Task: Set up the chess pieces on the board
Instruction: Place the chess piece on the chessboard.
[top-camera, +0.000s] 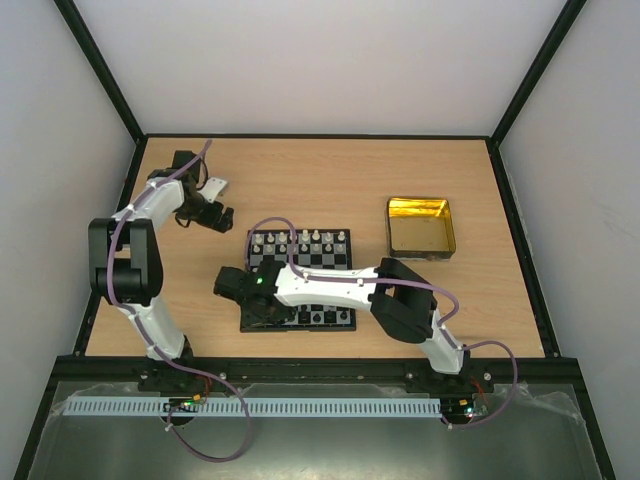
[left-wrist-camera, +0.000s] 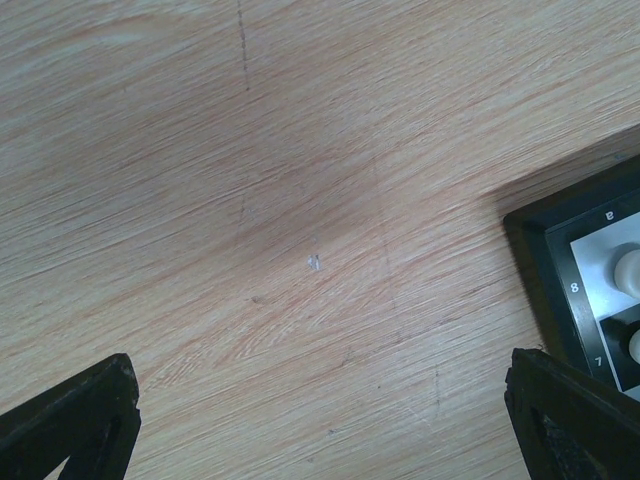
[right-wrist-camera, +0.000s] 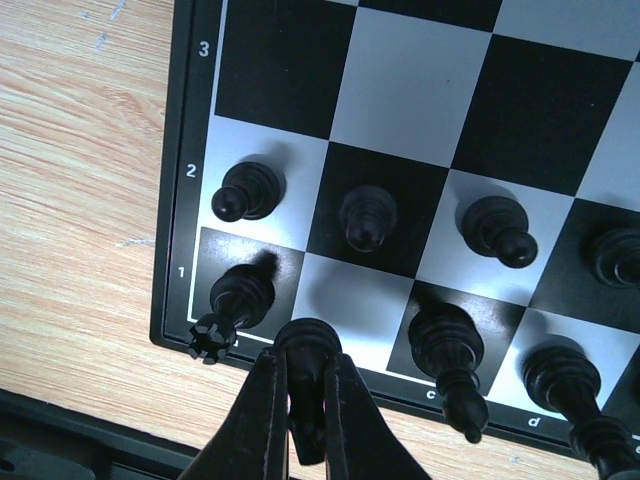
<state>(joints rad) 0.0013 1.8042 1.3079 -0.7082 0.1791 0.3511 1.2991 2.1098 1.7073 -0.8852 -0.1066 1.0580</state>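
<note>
Gripping a black piece (right-wrist-camera: 308, 338) between narrowly closed fingers, the right gripper (right-wrist-camera: 308, 368) holds it over the light square in row 1 of the board (right-wrist-camera: 400, 90), between the black rook (right-wrist-camera: 235, 300) in the corner and a taller black figure (right-wrist-camera: 450, 360). Only the right wrist view shows this, along with four black pawns (right-wrist-camera: 368, 215) on row 2. The top view alone places the board in the middle of the table (top-camera: 330, 180), with white pieces (top-camera: 300, 240) along its far rows and a gold tray (top-camera: 418, 207) well apart on its right. The fingers hide the held piece's shape, and I cannot tell whether it touches the square. From above, the right arm covers much of the board's near half. That arm stretches low and leftward across the board. The left arm is folded with its elbow high, and the left gripper (left-wrist-camera: 320, 365) hangs wide and empty over bare wood beside the board's far left corner.
</note>
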